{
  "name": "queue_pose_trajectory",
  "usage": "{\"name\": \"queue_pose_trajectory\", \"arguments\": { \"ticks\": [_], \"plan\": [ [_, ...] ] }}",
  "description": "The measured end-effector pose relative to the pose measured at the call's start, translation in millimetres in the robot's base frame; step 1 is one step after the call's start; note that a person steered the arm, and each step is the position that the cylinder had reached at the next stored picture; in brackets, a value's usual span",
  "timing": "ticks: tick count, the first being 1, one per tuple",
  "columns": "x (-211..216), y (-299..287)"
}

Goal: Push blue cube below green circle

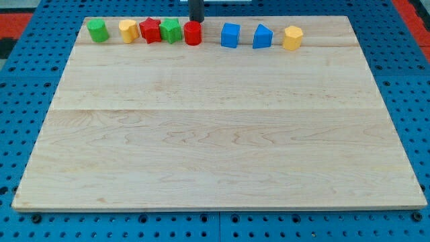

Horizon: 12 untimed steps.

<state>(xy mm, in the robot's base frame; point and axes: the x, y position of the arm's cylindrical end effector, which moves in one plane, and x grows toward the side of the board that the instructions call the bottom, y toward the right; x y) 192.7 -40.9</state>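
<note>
Blue cube sits at upper centre, right of my bare, empty tip; green circle lies far left.

The rod comes down at the view's top edge, and the tip sits just above the red cylinder, nearly touching it. Left of the tip runs a tight row: green star, red star, yellow block, then the green circle farthest out. Right of the tip, slightly apart, stands the blue cube, then a blue wedge-like block and a yellow block. All rest along the wooden board's far edge.
</note>
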Motion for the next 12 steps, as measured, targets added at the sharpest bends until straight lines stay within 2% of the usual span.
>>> {"name": "queue_pose_trajectory", "arguments": {
  "ticks": [1,2,3,5,6,8,11,12],
  "plan": [
    [0,17],
    [0,85],
    [7,108],
    [67,86],
    [68,94],
    [29,97],
    [99,53],
    [83,75]
  ]
}}
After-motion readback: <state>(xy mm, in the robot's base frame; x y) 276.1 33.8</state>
